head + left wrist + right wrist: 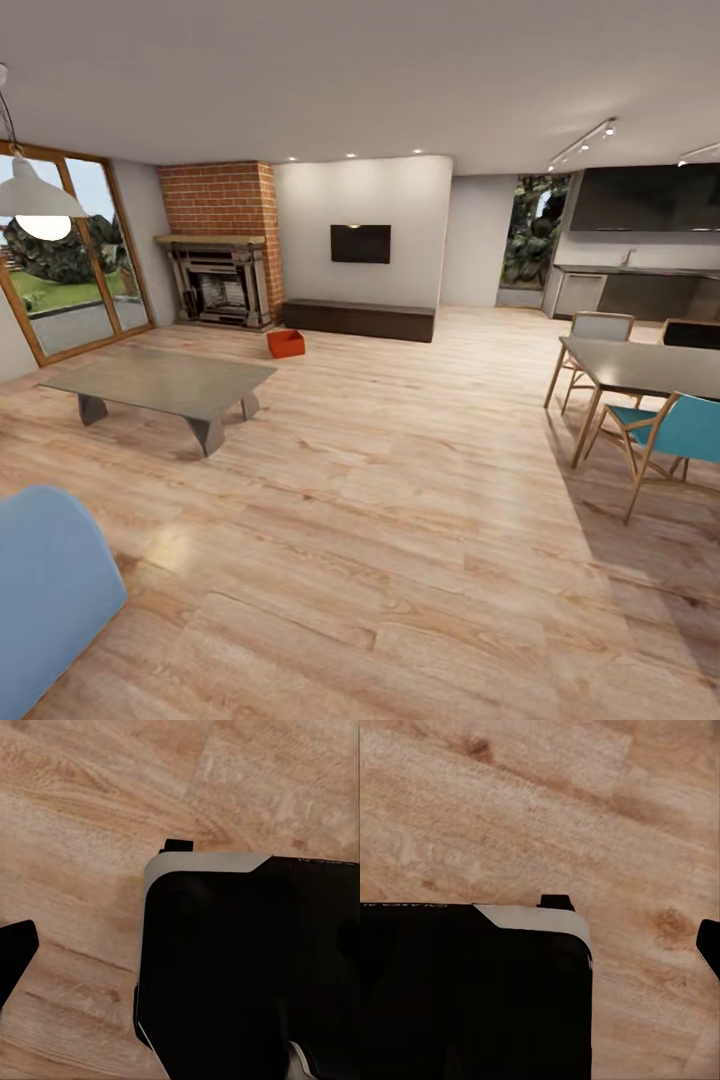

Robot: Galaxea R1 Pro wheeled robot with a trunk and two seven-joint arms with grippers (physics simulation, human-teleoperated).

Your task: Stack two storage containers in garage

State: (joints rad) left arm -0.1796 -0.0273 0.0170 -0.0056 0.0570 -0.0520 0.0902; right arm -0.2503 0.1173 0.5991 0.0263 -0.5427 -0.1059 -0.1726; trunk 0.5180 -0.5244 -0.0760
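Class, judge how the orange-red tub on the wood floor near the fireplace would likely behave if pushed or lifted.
The orange-red tub looks low and boxy, so it would probably slide rather than roll or tip. Being open-topped, it is likely light. The smooth wood floor should offer little resistance.

1. We see an orange-red storage container (286, 343) left of centre.
2. Light wood-plank flooring (400, 520), visible grain and knots.
3. Red-brick fireplace (222, 255) upper left; black wall screen (360, 243) on white wall.
4. Blue sofa (45, 590) lower left; teal chair (680, 430) right.
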